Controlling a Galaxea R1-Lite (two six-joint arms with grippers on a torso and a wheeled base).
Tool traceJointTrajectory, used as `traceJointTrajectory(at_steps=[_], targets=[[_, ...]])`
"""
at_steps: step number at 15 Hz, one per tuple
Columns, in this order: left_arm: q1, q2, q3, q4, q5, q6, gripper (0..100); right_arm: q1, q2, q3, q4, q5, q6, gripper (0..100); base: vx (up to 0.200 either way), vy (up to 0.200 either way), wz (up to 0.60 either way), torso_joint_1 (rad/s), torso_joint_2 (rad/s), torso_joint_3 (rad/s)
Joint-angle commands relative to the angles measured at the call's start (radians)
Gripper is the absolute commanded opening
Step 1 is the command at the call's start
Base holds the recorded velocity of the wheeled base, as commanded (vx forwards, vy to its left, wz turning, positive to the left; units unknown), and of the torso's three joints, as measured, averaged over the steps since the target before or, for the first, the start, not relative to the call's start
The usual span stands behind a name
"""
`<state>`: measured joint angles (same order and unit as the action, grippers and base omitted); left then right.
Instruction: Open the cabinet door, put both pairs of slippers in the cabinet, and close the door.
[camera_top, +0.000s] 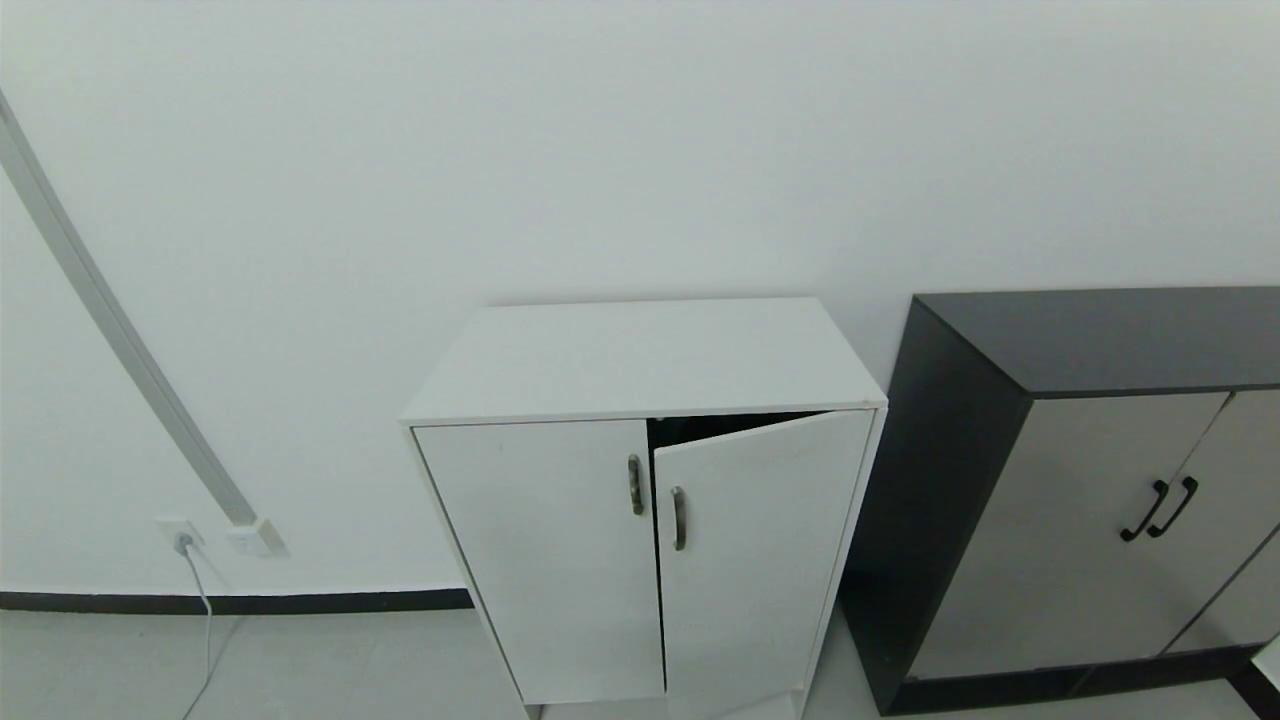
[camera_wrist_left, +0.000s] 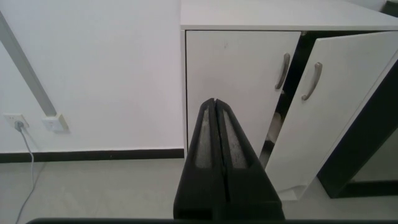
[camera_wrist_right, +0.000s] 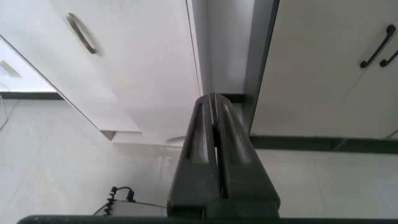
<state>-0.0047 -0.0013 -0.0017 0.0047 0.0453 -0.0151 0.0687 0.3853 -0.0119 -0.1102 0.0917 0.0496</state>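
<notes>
The white cabinet is standing against the wall in the middle of the scene. Its right door is hanging ajar, with the handle edge swung out toward the near side and a dark gap showing along the top. The left door is sitting flush and shut. Each door is carrying a slim upright handle by the middle seam, and the right handle is sitting a touch nearer than the left handle. The left hand is hovering out in front of the left door, fingers pressed tight together and gripping nothing. The right hand is hanging low over the floor, likewise closed and empty, pointing at the narrow gap between the white cabinet and the dark cabinet just to its right. Over on the left, a cable is dangling from a wall socket to the floor, and a grey conduit is slanting up the wall beside it
</notes>
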Motion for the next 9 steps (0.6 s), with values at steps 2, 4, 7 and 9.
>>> traceJointTrajectory(at_steps=[2,4,7,9], targets=[[0.000,0.001,0.000,0.000,0.001,0.000,0,0.000,-0.082,0.012,0.041,0.002,-0.002,0,0.000,0.000,0.00,0.000,0.00,0.000],[0.000,0.001,0.000,0.000,0.001,0.000,0,0.003,-0.108,0.007,0.064,0.005,-0.005,0,0.000,0.000,0.00,0.000,0.00,0.000],[0.000,0.001,0.000,0.000,0.001,0.000,0,0.016,-0.137,0.007,0.073,0.006,-0.027,0,0.000,0.000,0.00,0.000,0.00,0.000],[0.000,0.001,0.000,0.000,0.001,0.000,0,0.002,-0.214,0.010,0.119,-0.041,-0.120,0,0.000,0.000,0.00,0.000,0.00,0.000]])
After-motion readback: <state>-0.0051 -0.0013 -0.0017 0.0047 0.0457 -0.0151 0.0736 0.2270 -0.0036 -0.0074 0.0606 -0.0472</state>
